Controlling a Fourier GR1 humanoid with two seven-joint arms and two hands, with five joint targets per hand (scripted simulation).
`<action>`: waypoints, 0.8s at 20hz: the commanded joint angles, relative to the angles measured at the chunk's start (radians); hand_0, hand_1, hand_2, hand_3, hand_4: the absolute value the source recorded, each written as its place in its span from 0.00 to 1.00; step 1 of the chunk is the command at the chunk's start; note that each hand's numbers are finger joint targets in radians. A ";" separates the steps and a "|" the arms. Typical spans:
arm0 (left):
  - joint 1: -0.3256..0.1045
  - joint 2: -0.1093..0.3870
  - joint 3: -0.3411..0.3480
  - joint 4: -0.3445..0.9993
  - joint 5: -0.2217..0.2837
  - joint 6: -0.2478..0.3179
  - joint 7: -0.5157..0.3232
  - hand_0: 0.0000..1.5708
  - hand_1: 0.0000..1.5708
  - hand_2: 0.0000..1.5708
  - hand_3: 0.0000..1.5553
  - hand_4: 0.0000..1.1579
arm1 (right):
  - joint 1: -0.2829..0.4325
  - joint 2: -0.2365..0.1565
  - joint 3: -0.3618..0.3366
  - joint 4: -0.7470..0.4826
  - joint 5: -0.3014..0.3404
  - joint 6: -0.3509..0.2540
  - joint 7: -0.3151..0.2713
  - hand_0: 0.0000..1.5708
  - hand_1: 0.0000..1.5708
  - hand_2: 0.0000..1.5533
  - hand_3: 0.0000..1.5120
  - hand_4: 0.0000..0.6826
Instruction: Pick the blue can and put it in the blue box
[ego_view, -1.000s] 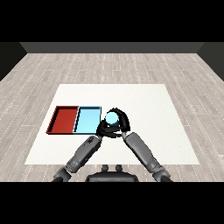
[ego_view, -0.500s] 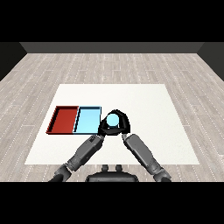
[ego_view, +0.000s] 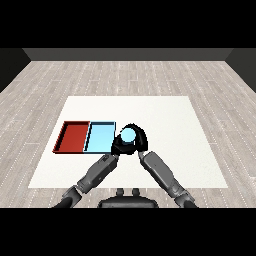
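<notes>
Item: blue can (ego_view: 128, 135), seen from above as a pale blue disc, enclosed by the right hand (ego_view: 136, 141), whose black fingers are curled round it; the can is judged to be held, though whether it is lifted off the table (ego_view: 165, 115) cannot be told. Position: just right of the blue tray (ego_view: 100, 137), at or near its right rim, not yet over its floor. Red tray (ego_view: 73, 136): set touching the blue tray on its left side, not involved. Left hand (ego_view: 118, 146): found just below and left of the can, close against the right hand; its fingers cannot be made out, so its state is not recorded. Step in hand: grasping of the can beside the blue tray. Next move: an opening of the right hand is called for, leaving the can in the left hand. Obscured: the can's sides and base are hidden by the fingers; the two hands merge into one dark mass.
</notes>
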 joint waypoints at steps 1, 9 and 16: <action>0.023 -0.012 -0.023 -0.013 0.007 -0.001 -0.100 1.00 1.00 1.00 0.99 0.91 | 0.015 -0.017 -0.053 -0.023 -0.039 0.090 0.034 0.74 0.74 0.80 0.73 0.58; 0.004 -0.013 0.035 0.021 -0.033 -0.058 -0.077 1.00 1.00 1.00 0.99 0.97 | 0.020 0.004 -0.021 -0.011 0.090 0.103 0.075 0.00 0.00 0.00 0.00 0.00; 0.028 -0.013 -0.004 0.029 -0.016 0.027 -0.116 1.00 1.00 1.00 0.98 0.98 | 0.069 0.001 -0.115 -0.082 0.108 0.137 0.080 0.00 0.00 0.00 0.00 0.00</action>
